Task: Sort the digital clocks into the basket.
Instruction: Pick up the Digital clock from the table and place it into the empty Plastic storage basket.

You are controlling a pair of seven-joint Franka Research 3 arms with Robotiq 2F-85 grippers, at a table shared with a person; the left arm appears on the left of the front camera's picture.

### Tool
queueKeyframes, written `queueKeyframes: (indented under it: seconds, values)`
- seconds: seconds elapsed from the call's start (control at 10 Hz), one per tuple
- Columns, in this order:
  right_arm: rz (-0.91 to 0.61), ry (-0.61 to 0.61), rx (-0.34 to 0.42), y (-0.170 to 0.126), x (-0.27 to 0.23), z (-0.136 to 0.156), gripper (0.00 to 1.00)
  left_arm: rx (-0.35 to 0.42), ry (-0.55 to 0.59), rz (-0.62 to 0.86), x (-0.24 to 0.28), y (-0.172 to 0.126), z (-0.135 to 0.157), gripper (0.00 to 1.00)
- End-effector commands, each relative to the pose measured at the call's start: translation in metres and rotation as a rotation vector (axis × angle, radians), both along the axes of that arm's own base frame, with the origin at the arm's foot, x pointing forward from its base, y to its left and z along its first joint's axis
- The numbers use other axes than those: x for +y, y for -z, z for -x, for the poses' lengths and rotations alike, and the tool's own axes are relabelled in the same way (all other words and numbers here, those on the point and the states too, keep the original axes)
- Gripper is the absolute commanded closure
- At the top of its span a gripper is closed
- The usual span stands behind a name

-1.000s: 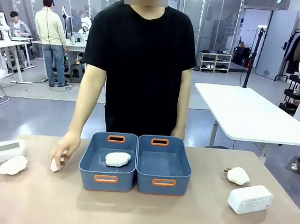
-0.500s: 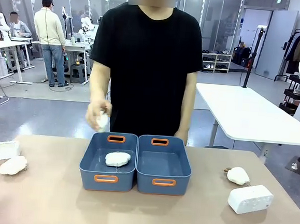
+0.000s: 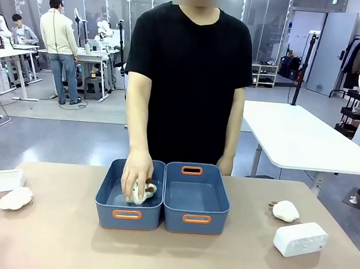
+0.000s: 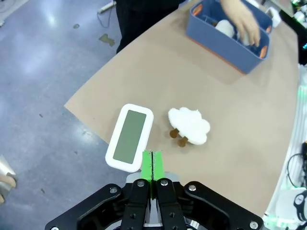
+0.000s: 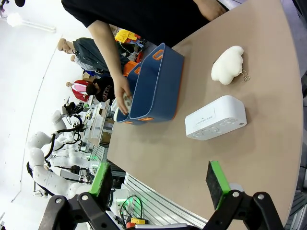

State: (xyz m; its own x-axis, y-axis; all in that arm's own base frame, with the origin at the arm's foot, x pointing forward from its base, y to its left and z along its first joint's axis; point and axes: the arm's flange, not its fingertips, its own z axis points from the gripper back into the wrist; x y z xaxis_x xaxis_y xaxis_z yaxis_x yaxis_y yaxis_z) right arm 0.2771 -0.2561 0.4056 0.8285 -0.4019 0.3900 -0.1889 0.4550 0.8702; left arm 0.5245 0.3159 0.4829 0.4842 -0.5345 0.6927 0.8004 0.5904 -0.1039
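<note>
My left claw hangs above the left edge of the worktop with its pads pressed together. My right claw is spread wide and grips nothing. The person's hand reaches down into the left basket, fingers curled over a plush toy. The left digital clock lies flat at the worktop's left edge, grey-green face up, long axis roughly left-right. The right digital clock sits near-right, well apart from the baskets, also lengthwise left-right.

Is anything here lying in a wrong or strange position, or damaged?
Yes: one digital clock lies face up at a corner of the table and seems to overhang its edge, beside a plush toy. Nothing looks spilled or broken.
</note>
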Motion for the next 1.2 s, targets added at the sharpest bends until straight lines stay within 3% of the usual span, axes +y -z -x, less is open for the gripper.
queueKeyframes:
  seconds: [0.0, 0.1, 0.2, 0.3, 0.4, 0.5, 0.7, 0.8, 0.9, 1.0, 1.1]
  values:
    - [-0.005, -0.005, -0.012, -0.001, 0.000, 0.001, 0.00, 0.051, 0.022, 0.002, -0.021, 0.014, -0.005, 0.99]
    - [-0.005, -0.005, -0.012, -0.001, 0.000, 0.001, 0.00, 0.092, 0.042, -0.053, -0.039, 0.021, -0.012, 0.59]
    - [-0.005, -0.005, -0.012, -0.001, 0.000, 0.001, 0.00, 0.135, 0.062, -0.121, -0.060, 0.026, -0.017, 0.60]
    - [-0.005, -0.005, -0.012, -0.001, 0.000, 0.001, 0.00, 0.186, 0.073, -0.217, -0.083, 0.035, -0.024, 0.21]
    - [-0.005, -0.005, -0.012, -0.001, 0.000, 0.001, 0.00, 0.204, 0.092, -0.344, -0.106, 0.044, -0.029, 0.22]
    - [-0.005, -0.005, -0.012, -0.001, 0.000, 0.001, 0.00, 0.218, 0.085, -0.409, -0.127, 0.049, -0.035, 0.00]
    - [-0.005, -0.005, -0.012, -0.001, 0.000, 0.001, 0.00, 0.246, 0.064, -0.536, -0.154, 0.061, -0.056, 0.00]
    - [-0.005, -0.005, -0.012, -0.001, 0.000, 0.001, 0.00, 0.248, 0.088, -0.578, -0.160, 0.067, -0.061, 0.31]
    - [-0.005, -0.005, -0.012, -0.001, 0.000, 0.001, 0.00, 0.224, 0.097, -0.646, -0.162, 0.075, -0.062, 0.24]
    - [-0.005, -0.005, -0.012, -0.001, 0.000, 0.001, 0.00, 0.207, 0.135, -0.681, -0.161, 0.084, -0.064, 0.07]
    - [-0.005, -0.005, -0.012, -0.001, 0.000, 0.001, 0.00, 0.188, 0.217, -0.675, -0.158, 0.090, -0.064, 0.00]
